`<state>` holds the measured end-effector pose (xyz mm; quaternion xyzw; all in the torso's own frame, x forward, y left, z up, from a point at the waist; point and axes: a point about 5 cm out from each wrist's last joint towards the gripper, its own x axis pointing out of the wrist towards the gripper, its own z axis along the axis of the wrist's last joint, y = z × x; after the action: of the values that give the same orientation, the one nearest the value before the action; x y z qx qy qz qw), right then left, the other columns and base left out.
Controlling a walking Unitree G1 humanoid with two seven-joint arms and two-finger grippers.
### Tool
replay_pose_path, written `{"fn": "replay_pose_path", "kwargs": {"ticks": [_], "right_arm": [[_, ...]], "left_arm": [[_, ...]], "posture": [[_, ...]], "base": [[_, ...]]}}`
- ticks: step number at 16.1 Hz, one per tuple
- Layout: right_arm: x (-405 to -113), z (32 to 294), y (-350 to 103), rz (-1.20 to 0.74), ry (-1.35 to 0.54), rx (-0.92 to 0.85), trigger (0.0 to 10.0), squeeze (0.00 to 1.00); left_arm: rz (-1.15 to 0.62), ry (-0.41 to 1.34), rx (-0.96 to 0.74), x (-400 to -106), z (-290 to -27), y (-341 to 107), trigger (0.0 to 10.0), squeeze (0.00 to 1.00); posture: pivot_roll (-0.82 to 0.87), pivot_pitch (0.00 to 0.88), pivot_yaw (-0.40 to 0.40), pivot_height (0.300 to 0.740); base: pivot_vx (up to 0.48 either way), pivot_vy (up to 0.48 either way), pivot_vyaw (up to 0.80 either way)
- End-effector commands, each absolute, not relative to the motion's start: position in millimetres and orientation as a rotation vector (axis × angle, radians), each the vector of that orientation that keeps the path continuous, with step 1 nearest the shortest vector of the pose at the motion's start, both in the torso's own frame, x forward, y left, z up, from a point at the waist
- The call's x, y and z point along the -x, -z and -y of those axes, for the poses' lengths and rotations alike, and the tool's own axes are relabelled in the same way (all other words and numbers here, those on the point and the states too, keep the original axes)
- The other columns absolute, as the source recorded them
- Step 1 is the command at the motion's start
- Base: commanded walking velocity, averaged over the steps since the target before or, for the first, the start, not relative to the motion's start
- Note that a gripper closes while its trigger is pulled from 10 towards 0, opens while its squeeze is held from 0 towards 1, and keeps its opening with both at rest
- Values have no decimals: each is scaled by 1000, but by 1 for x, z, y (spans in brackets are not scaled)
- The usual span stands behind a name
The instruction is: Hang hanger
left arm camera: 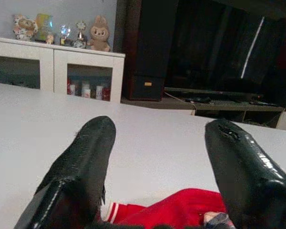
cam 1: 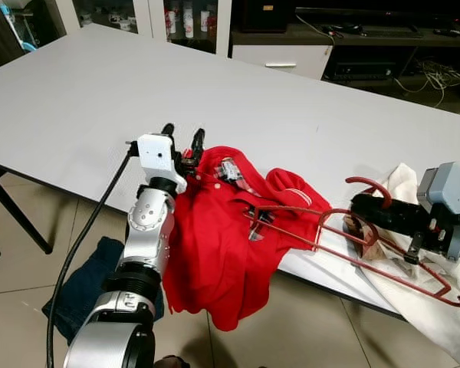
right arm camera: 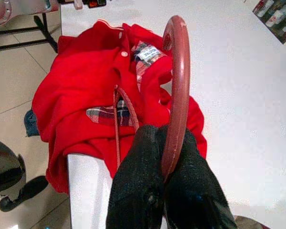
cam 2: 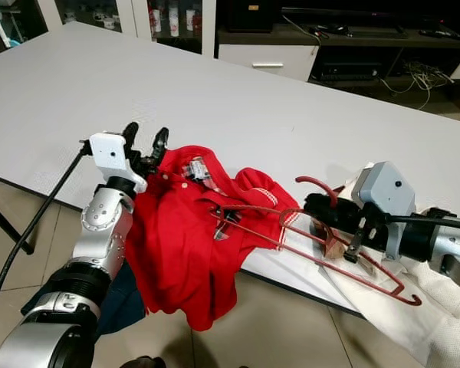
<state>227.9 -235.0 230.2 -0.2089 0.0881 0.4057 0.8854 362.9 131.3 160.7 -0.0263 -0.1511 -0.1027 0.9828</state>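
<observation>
A wide white counter [cam 1: 100, 84] carried a crumpled red polo shirt [cam 1: 215, 230] and white cloth [cam 1: 414, 291] at the frame's lower right edge.

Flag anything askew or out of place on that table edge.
The red shirt droops half off the table's near edge, with one end of the red hanger poked into it. A dark blue cloth lies on the floor below. The right gripper holds the hanger's hook.
</observation>
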Motion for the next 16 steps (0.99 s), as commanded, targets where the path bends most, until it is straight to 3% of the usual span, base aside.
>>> {"fn": "replay_pose_path", "kwargs": {"ticks": [1, 2, 5, 12, 16], "right_arm": [[-229, 238, -232, -196, -825, 443, 10000, 0], [-229, 237, -232, -194, -826, 442, 10000, 0], [-229, 236, -232, -192, -830, 442, 10000, 0], [-226, 234, -227, -188, -811, 424, 10000, 0], [-227, 233, -226, -182, -808, 421, 9922, 0]], "left_arm": [[190, 253, 114, -364, -123, -147, 10000, 651], [108, 342, 195, -364, -112, -139, 10000, 16], [-38, 477, 204, -363, -91, -125, 10000, 0], [-237, 283, 206, -380, -114, -123, 10000, 0], [-171, 264, 166, -385, -115, -137, 10000, 0]], "posture": [[-8, 102, -75, 740], [-9, 103, -75, 740], [-14, 103, -74, 740], [-15, 97, -46, 740], [-9, 96, -47, 740]], "base": [[0, 0, 0], [0, 0, 0], [0, 0, 0], [0, 0, 0], [0, 0, 0]]}}
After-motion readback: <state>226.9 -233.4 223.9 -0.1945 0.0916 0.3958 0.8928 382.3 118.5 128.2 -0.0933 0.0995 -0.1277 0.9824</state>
